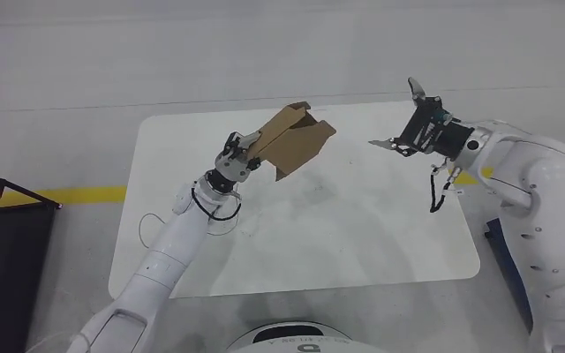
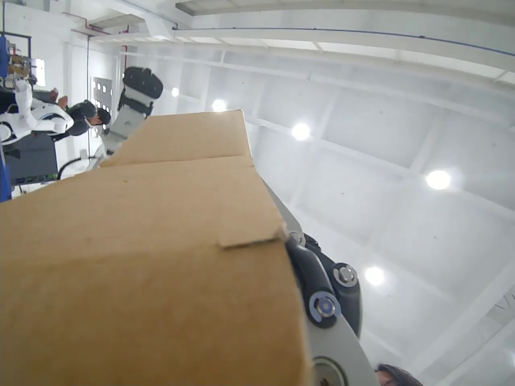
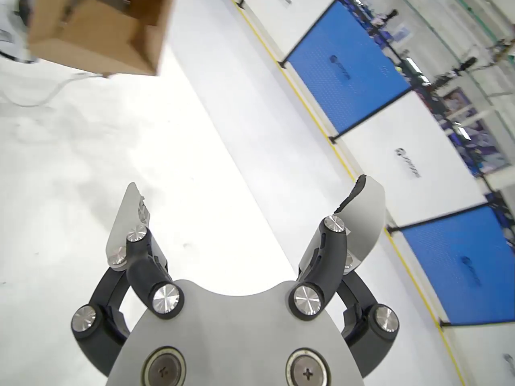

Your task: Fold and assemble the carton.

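A brown cardboard carton [image 1: 296, 139], partly opened into a box shape, is held up above the back of the white table [image 1: 353, 221]. My left gripper [image 1: 250, 150] is shut on its lower left edge. In the left wrist view the carton [image 2: 141, 251] lies against one finger [image 2: 322, 283]. My right gripper [image 1: 399, 115] hangs open over the table's back right corner, well apart from the carton. Its wrist view has both fingers spread wide [image 3: 249, 198], with the carton's open end [image 3: 100, 17] farther off.
A thin white cable [image 1: 150, 225] loops on the table beside the left arm. Yellow floor tape [image 1: 79, 194] runs left of the table. Blue and white barrier panels [image 3: 350, 70] stand beyond the table's edge.
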Available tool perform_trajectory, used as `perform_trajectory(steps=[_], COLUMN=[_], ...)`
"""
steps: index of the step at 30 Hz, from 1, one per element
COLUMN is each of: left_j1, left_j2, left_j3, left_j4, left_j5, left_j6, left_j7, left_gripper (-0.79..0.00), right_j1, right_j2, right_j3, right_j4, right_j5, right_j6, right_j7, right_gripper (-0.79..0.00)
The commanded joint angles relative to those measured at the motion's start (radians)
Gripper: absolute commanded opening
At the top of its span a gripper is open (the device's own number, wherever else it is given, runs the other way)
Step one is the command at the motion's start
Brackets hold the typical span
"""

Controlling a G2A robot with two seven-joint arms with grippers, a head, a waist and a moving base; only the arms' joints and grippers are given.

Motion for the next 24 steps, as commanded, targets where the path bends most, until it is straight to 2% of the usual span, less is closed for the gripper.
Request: perform_trajectory(steps=[1, 7, 10, 16, 24], left_j1=[-0.004, -0.031, -0.064, -0.092, -0.104], left_j2=[0.004, 0.003, 0.007, 0.005, 0.005], left_j3=[-0.009, -0.018, -0.016, -0.038, -0.071], left_j4=[0.016, 0.041, 0.061, 0.045, 0.008], left_j5=[0.025, 0.057, 0.177, 0.243, 0.276], left_j6=[0.014, -0.008, -0.078, -0.224, -0.238], left_j7=[-0.059, -0.204, -0.238, -0.243, -0.229], left_gripper=[-0.785, -0.785, -0.785, -0.785, -0.785], right_j1=[-0.003, 0.045, 0.081, 0.132, 0.179], right_j2=[-0.002, -0.008, -0.011, -0.014, -0.016], right_j3=[0.007, -0.059, -0.1, -0.13, -0.155], right_j4=[-0.015, -0.051, -0.046, -0.008, 0.027], right_j5=[-0.038, -0.08, -0.081, -0.076, -0.05], right_j6=[0.06, 0.082, 0.054, 0.003, -0.052], right_j7=[-0.019, -0.028, -0.05, -0.088, -0.118], right_gripper=[0.0, 0.0, 0.0, 0.0, 0.0])
